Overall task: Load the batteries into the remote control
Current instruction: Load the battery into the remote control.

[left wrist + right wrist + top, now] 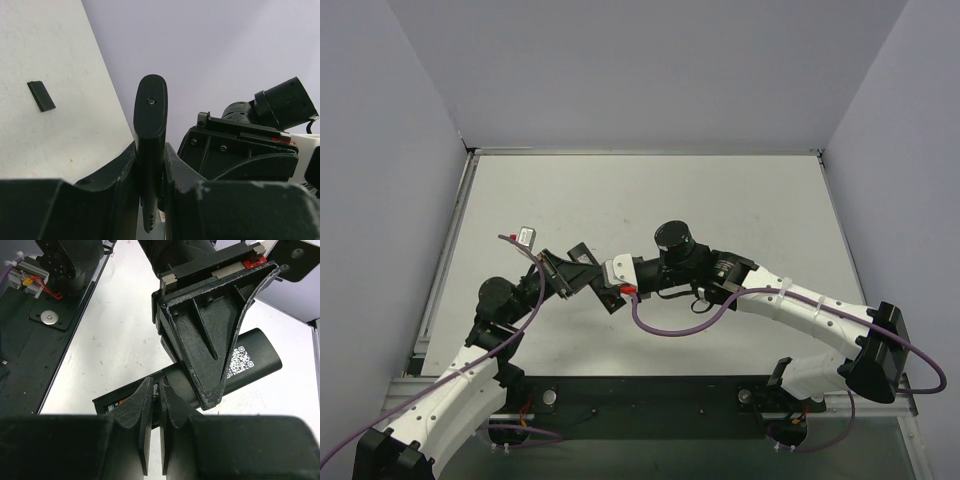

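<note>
Evidently gripping the remote control (150,107) across its middle with the left pincer (150,170) shut tight, and holding it off the surface (50,45), probably to present its back to the other arm rather than leave it flat and free to slide. Seen from the left wrist as a slim black bar rising between the fingers (125,172), rounded end toward the camera. Turned label-side toward the right wrist camera, with a white code sticker (239,360) near the rounded end and, at the opposite end, an uncovered battery compartment (116,401) facing the right pincer (156,412). With the short black cover piece (41,96) lying flat on the surface, well apart, presumably parked out of the way for later refitting. Poised right at the open bay with the right pincer's fingers (142,425) drawn in to a thin slit, tips at or just beside the compartment edge; cannot tell whether pinching a battery or simply closed. Inside the bay, only a small orange mark (118,402) and dark walls to make out; no telling whether loaded, half loaded or bare. No battery plainly visible in any view. Judging by this, mid-insertion or about to be, with a steady counter-hold from the left needed against the push.
</note>
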Robot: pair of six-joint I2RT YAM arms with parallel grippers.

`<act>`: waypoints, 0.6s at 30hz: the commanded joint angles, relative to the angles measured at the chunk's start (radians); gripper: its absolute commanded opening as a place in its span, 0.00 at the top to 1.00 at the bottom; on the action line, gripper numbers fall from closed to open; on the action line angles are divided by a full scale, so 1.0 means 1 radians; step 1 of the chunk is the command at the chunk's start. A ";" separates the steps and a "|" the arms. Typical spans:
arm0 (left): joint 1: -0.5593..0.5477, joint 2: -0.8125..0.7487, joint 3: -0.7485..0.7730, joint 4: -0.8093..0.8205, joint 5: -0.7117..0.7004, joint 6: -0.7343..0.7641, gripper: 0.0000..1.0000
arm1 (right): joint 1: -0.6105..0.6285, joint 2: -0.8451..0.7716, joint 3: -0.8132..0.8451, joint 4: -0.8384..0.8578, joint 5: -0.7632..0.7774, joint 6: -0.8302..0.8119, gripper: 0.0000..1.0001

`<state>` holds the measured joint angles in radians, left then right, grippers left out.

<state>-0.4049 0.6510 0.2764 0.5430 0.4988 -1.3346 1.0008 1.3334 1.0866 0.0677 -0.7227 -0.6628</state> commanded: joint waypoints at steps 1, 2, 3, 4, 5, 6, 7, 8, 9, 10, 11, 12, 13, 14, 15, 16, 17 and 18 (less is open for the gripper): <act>0.000 -0.037 0.092 0.259 -0.034 -0.081 1.00 | -0.005 0.029 -0.059 -0.123 -0.021 0.020 0.96; 0.000 -0.039 0.096 0.253 -0.029 -0.077 1.00 | -0.005 0.029 -0.059 -0.117 -0.020 0.022 0.95; 0.000 -0.040 0.098 0.244 -0.020 -0.063 1.00 | -0.005 0.029 -0.059 -0.111 -0.018 0.029 0.94; 0.000 -0.042 0.099 0.217 -0.017 -0.051 1.00 | -0.007 0.024 -0.057 -0.103 -0.014 0.035 0.93; 0.000 -0.048 0.099 0.195 -0.013 -0.037 1.00 | -0.004 0.023 -0.054 -0.086 -0.008 0.041 0.89; 0.000 -0.051 0.099 0.151 -0.011 -0.008 1.00 | -0.004 0.020 -0.050 -0.079 -0.004 0.049 0.88; 0.000 -0.054 0.096 0.128 -0.012 0.006 1.00 | -0.001 0.015 -0.039 -0.075 -0.001 0.049 0.87; 0.000 -0.060 0.095 0.109 -0.009 0.015 1.00 | 0.002 0.015 -0.031 -0.075 0.015 0.046 0.85; 0.000 -0.060 0.086 0.104 -0.011 0.018 1.00 | 0.008 0.013 -0.025 -0.075 0.029 0.029 0.84; 0.000 -0.062 0.078 0.115 -0.008 0.014 1.00 | 0.015 0.021 -0.019 -0.080 0.046 0.020 0.84; 0.000 -0.065 0.070 0.127 -0.008 0.006 1.00 | 0.019 0.029 -0.011 -0.085 0.063 0.014 0.84; 0.000 -0.063 0.064 0.150 -0.006 -0.009 1.00 | 0.021 0.033 -0.011 -0.085 0.075 0.011 0.84; 0.000 -0.067 0.064 0.153 -0.006 -0.009 1.00 | 0.019 0.042 -0.011 -0.085 0.074 0.011 0.84; 0.000 -0.067 0.067 0.149 -0.005 -0.006 1.00 | 0.024 0.047 -0.008 -0.082 0.072 0.014 0.84; -0.002 -0.068 0.072 0.123 -0.003 0.014 1.00 | 0.025 0.049 -0.007 -0.082 0.072 0.017 0.83; 0.000 -0.070 0.081 0.103 -0.002 0.029 1.00 | 0.030 0.046 -0.004 -0.078 0.072 0.025 0.83; 0.000 -0.073 0.086 0.080 -0.002 0.044 1.00 | 0.039 0.040 0.004 -0.075 0.074 0.029 0.82; 0.000 -0.074 0.087 0.045 -0.003 0.079 1.00 | 0.041 0.035 0.007 -0.074 0.072 0.037 0.80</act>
<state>-0.4042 0.6170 0.2775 0.5022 0.4812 -1.2846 1.0264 1.3384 1.0832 0.0856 -0.6788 -0.6437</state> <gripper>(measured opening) 0.294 0.178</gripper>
